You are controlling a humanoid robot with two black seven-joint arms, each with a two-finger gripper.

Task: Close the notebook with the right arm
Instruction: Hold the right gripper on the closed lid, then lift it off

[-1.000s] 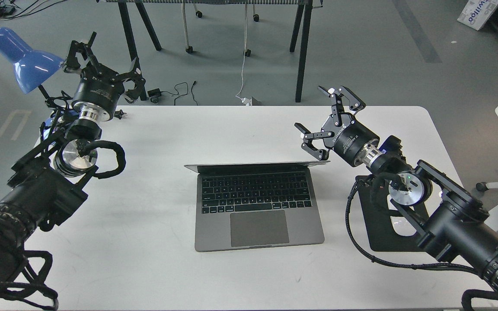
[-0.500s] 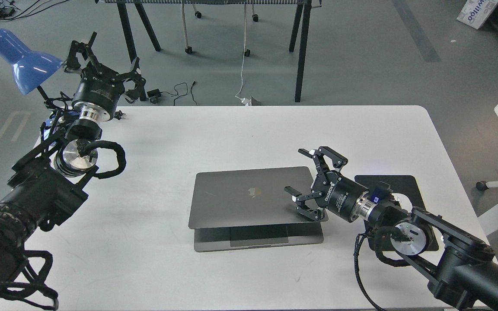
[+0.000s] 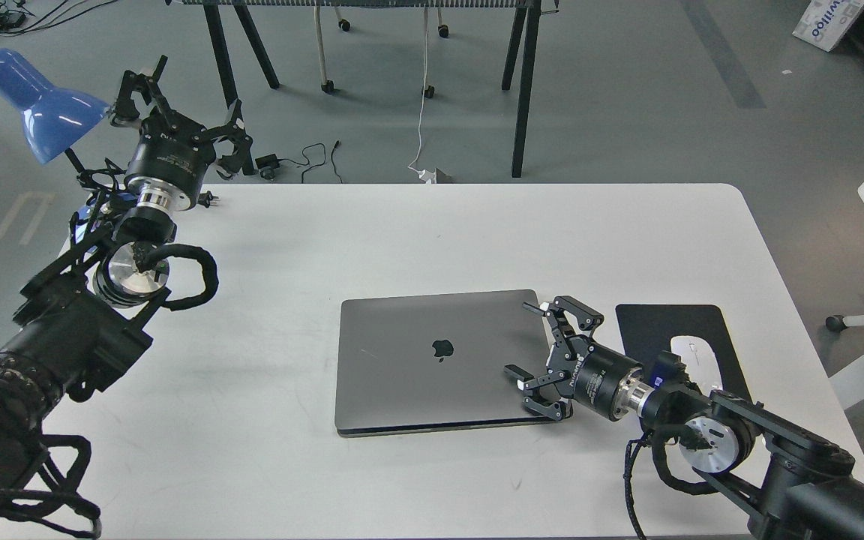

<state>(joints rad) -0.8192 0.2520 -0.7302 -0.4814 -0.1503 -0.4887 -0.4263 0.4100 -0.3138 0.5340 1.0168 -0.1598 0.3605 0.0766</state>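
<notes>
The notebook [image 3: 432, 360] lies shut and flat on the white table [image 3: 417, 232], grey lid up with the black apple logo showing. My right gripper [image 3: 533, 356] is open, its fingers spread over the lid's right edge, low on it or touching it. The right arm comes in from the lower right. My left gripper [image 3: 177, 105] is open and empty, held high beyond the table's far left corner.
A black mouse pad [image 3: 672, 337] with a white mouse [image 3: 694, 360] lies right of the notebook, just behind my right wrist. A blue desk lamp [image 3: 34, 105] stands at the far left by my left gripper. Table legs and cables are on the floor behind.
The notebook's lid went from upright and open to fully shut. My right gripper came down and toward me with it, from behind the lid's top edge to the lid's right edge.
</notes>
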